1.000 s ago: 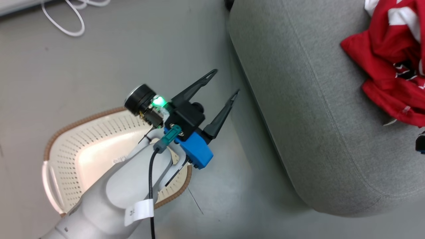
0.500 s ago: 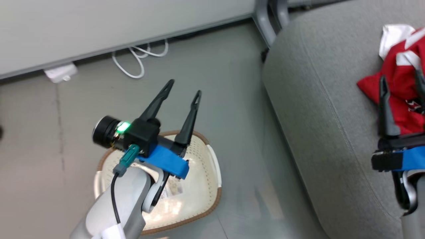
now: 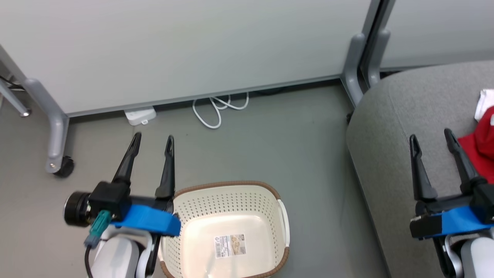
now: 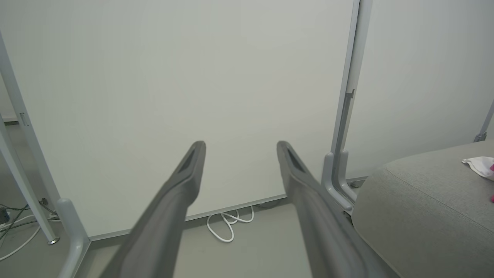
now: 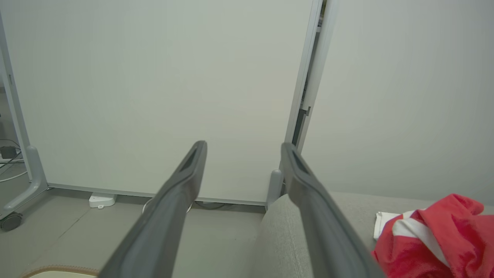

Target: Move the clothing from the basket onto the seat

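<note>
The cream perforated basket (image 3: 270, 197) with a brown rim stands on the floor at bottom centre, nothing in it but a bottom label. The red clothing (image 3: 480, 148) (image 5: 444, 239) with white parts lies on the grey seat (image 3: 389, 127) (image 4: 424, 216) (image 5: 278, 239) at the right. My left gripper (image 3: 153, 139) (image 4: 240, 148) is open and holds nothing, hanging over the floor just left of the basket. Over the seat's front, left of the clothing, my right gripper (image 3: 431, 137) (image 5: 243, 148) is open with nothing between its fingers.
Pale grey partition panels (image 3: 185, 50) on wheeled grey feet (image 3: 58, 162) close off the back. A white cable (image 3: 216, 112) and a white adapter (image 3: 139, 116) lie on the floor at the panel's foot. A panel post (image 3: 357, 65) stands beside the seat's corner.
The head camera has swung up and left, bringing the panels into view. My left gripper has turned from pointing at the seat to pointing forward. The right gripper has come into view, open.
</note>
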Controlling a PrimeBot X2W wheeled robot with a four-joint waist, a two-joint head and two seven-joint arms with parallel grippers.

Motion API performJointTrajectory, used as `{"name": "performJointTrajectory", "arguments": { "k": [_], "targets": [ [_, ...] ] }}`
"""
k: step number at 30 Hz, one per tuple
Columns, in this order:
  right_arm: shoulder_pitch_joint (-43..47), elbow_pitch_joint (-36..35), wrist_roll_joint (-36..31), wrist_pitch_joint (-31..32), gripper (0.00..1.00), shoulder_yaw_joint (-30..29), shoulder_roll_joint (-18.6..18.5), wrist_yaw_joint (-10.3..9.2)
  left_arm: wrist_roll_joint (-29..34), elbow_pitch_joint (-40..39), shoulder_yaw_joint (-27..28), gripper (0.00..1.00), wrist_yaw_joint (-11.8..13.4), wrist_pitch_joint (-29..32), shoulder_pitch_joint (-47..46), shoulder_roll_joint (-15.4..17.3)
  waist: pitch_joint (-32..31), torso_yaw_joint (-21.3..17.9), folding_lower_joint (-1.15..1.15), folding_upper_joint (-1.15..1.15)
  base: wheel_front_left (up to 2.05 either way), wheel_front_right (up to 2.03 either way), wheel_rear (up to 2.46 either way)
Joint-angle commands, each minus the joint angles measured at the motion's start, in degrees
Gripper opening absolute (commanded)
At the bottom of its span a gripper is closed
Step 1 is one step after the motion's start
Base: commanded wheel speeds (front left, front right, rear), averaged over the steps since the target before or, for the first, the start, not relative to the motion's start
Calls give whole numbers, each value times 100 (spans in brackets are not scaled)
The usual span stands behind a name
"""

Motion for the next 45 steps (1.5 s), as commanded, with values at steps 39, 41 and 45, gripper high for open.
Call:
{"name": "performJointTrajectory", "arguments": {
  "k": [39, 41, 45],
  "targets": [
    [1139, 402, 168, -3, 100, -170, 378, 1, 635, 76, 1250, 100, -626, -26, 1348, -607, -784, 351, 1, 0, 0, 0, 0],
    [1062, 413, 146, 1, 0, -166, 373, 0, 605, 82, 1244, 0, -615, 3, 1332, -601, -786, 352, 1, 0, 0, 0, 0],
    [1064, 639, 175, 33, 0, -161, 419, 0, 567, 282, 1242, 0, -615, 36, 1464, -609, -787, 351, 1, 0, 0, 0, 0]
  ]
}}
